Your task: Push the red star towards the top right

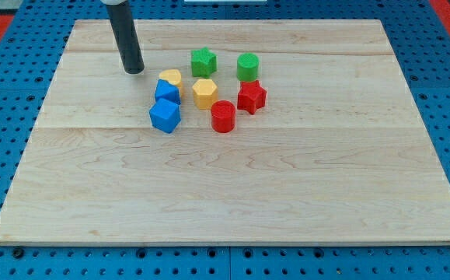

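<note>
The red star (pixel 251 97) lies on the wooden board (pixel 232 194), at the right of a cluster of blocks above the board's middle. My tip (pixel 134 70) is at the view's upper left, well to the left of the red star and just up-left of the cluster. It touches no block. A red cylinder (pixel 223 116) sits just down-left of the star. A green cylinder (pixel 248 67) sits just above the star.
A green star-like block (pixel 204 61) is at the cluster's top. A yellow hexagon (pixel 204 92) is left of the red star. A yellow block (pixel 171 78), a blue block (pixel 167 92) and a blue cube (pixel 165 116) are at the cluster's left.
</note>
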{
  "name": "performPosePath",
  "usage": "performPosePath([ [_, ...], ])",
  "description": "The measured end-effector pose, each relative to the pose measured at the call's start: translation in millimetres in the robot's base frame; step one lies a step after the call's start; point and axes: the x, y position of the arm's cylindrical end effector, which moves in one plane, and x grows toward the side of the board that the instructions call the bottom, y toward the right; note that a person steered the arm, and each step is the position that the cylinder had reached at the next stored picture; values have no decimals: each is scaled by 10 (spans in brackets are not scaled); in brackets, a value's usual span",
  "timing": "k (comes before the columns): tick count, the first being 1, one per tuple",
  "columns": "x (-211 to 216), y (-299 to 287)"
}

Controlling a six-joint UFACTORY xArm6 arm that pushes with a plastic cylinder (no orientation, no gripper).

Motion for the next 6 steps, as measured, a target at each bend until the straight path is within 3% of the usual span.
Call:
performPosePath([
  [1,0,-26],
  [3,622,410],
  [6,769,1858],
])
